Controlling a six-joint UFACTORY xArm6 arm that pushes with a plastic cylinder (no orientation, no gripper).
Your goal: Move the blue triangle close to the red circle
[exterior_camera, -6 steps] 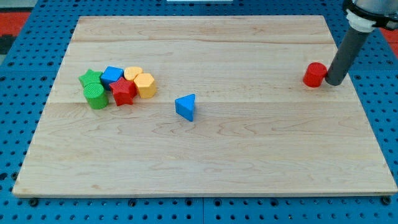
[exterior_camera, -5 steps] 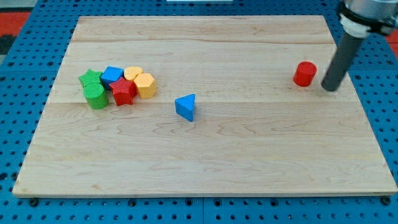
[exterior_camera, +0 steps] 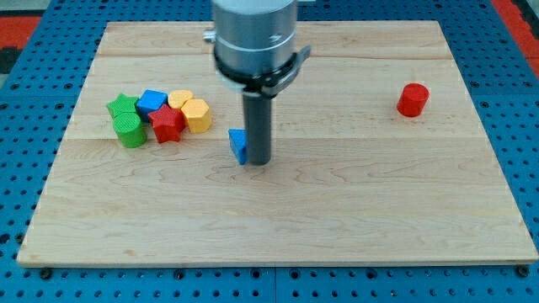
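The blue triangle (exterior_camera: 237, 144) lies near the board's middle, partly hidden behind my rod. My tip (exterior_camera: 258, 161) rests on the board right against the triangle's right side. The red circle (exterior_camera: 413, 99) stands far off at the view's right, well apart from the triangle and the tip.
A cluster sits at the view's left: a green star (exterior_camera: 122, 106), a green cylinder (exterior_camera: 129, 130), a blue block (exterior_camera: 152, 102), a red star (exterior_camera: 168, 124) and two yellow blocks (exterior_camera: 196, 114). The wooden board (exterior_camera: 278, 219) lies on a blue pegboard.
My tip has swept from beside the red circle at the right to the blue triangle's right side. The red circle shifted slightly left early on. The triangle sits a little further left.
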